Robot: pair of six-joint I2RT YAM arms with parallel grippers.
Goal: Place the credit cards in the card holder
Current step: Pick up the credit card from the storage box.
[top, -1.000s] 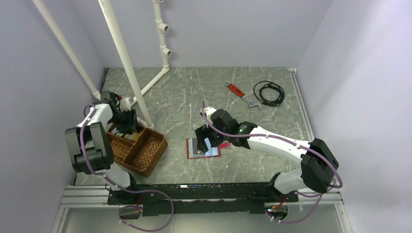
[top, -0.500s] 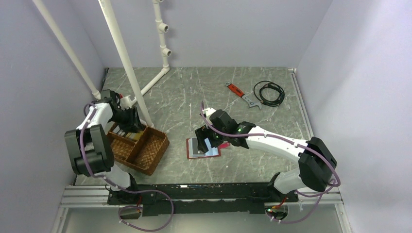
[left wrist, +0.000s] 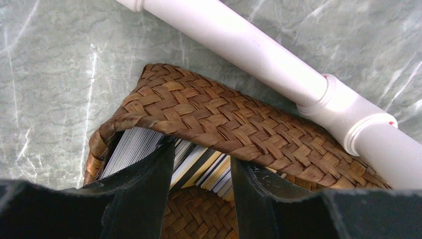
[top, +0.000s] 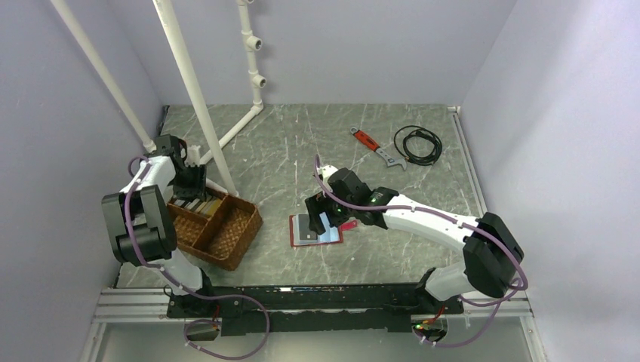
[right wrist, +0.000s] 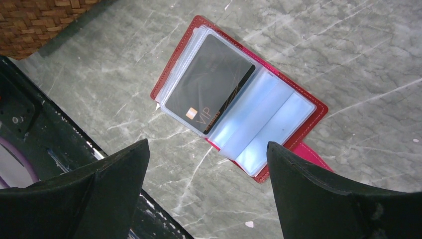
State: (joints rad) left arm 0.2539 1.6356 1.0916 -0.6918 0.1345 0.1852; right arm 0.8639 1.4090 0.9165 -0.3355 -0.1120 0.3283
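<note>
Left end effector, released over credit cards edge-up in wicker tray at lower left, should pinch one only; card holder lies open mid-frame under released right end effector.

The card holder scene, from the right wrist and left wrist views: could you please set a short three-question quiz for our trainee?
1. True or false: the card holder lies shut on the table.
2. What word is printed on the dark card in its sleeve?
3. Where do the spare cards stand? A) in the basket B) beside the wrench C) on the cable

Key: 1 false; 2 VIP; 3 A.
</note>
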